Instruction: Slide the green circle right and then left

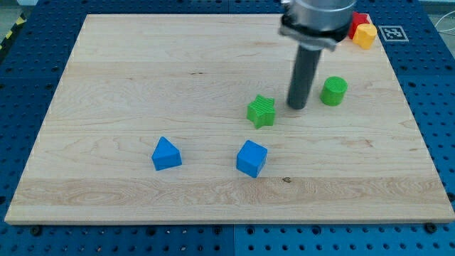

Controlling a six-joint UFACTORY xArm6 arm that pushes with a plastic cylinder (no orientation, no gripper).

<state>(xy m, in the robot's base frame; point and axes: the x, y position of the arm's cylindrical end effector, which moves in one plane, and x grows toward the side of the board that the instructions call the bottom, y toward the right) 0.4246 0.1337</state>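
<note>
Resting near the view's upper right on the desk (142, 71), the green circle (333, 91) appears light, rigid and free-sliding; no fingers exist, only my tip (296, 107), just left of the circle, between it and the green star (261, 111); push its left flank; open board lies rightward before the edge; leftward, the star obstructs.

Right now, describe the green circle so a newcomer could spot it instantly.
Start at the wooden board and find my tip in its right half. The green circle stands just to the view's right of it. It is a round upright cylinder, unlike the spiky green star on the left.
</note>
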